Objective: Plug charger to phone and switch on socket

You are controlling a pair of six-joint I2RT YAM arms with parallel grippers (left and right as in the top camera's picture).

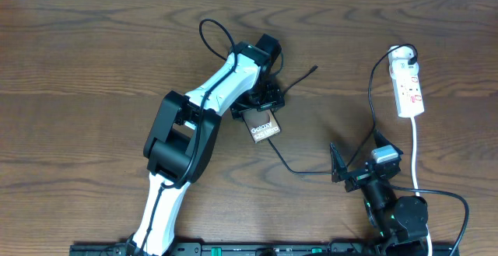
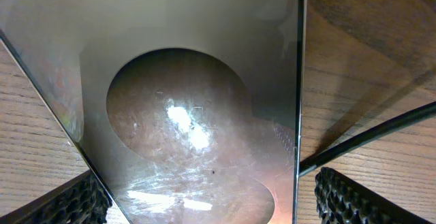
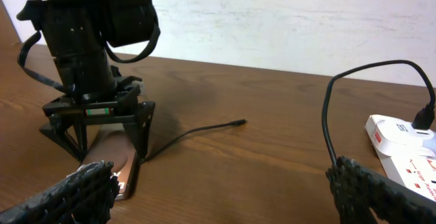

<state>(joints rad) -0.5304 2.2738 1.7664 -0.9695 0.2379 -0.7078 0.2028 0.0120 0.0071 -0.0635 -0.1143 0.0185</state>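
Ribbed black fingertips [image 2: 68, 203] of the left gripper [image 2: 204, 200] are seen closest to the lens, spread to either side of the phone [image 2: 197, 115]. Its grey front and dark oval patch fill the left wrist view. A sliver of wood is visible between the right-hand pad and the phone's edge, so the jaws are parted and not clamped.

From overhead, the phone is shown lying near the middle of the wooden table [image 1: 93, 54], "Galaxy" lettering upward, partly beneath the left gripper.

The charger [image 1: 292, 168] is traced as a thin black cable past the phone's right edge. Its connector tip [image 1: 314, 68] is left lying loose on the wood, far and to the right of the phone, touching nothing. The cable's other end is led up to the far end of the socket [image 1: 408, 85], which is set at the far right with its white cord [image 1: 416, 155] trailing toward the near edge.

The right gripper [image 3: 225, 190] is held up at the near right, fingers wide apart with nothing between them.
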